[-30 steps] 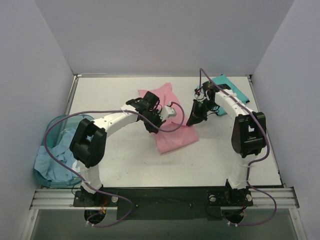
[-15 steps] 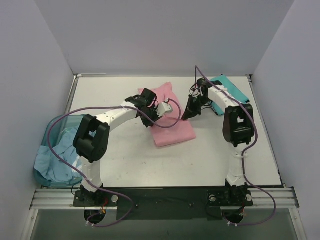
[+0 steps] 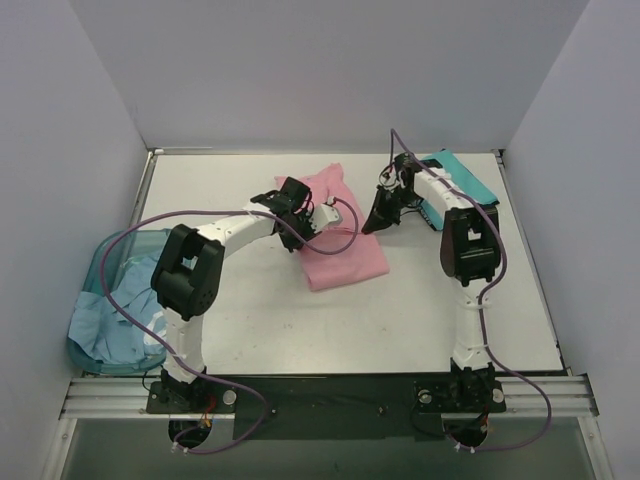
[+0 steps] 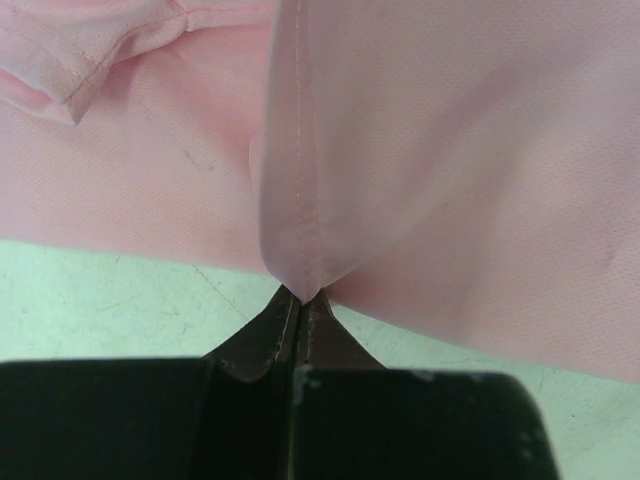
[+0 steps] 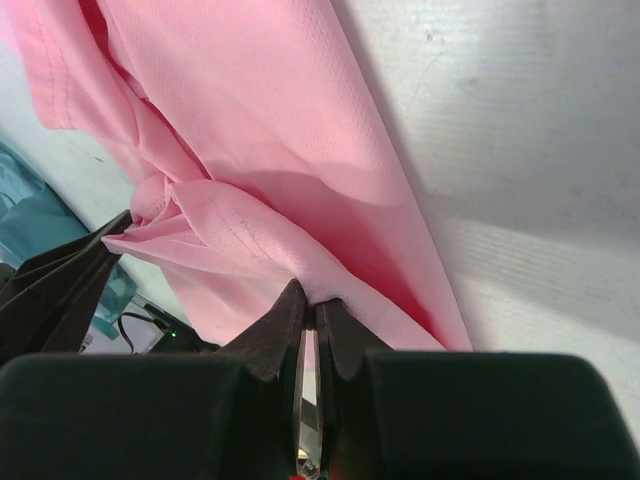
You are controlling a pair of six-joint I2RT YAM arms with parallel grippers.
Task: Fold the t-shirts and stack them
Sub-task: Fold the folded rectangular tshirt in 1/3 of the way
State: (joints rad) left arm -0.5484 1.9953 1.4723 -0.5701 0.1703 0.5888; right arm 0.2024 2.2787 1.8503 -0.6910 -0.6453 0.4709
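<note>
The light pink t-shirt lies partly folded on the table at mid-back. My left gripper is shut on a hemmed edge of it; in the left wrist view the pink cloth rises from the closed tips of my left gripper. My right gripper is shut on the shirt's right edge; the right wrist view shows my right gripper pinching a pink fold. The teal green t-shirt lies folded at the back right. The pale blue t-shirt sits in the basket.
A translucent blue plastic basket stands at the table's left edge. Purple cables loop from both arms over the table. Grey walls close in the back and sides. The arm bases and a metal rail run along the near edge.
Both grippers have moved toward the back, carrying the pink shirt's near edge over itself. The shirt's front part has shortened and shifted back.
</note>
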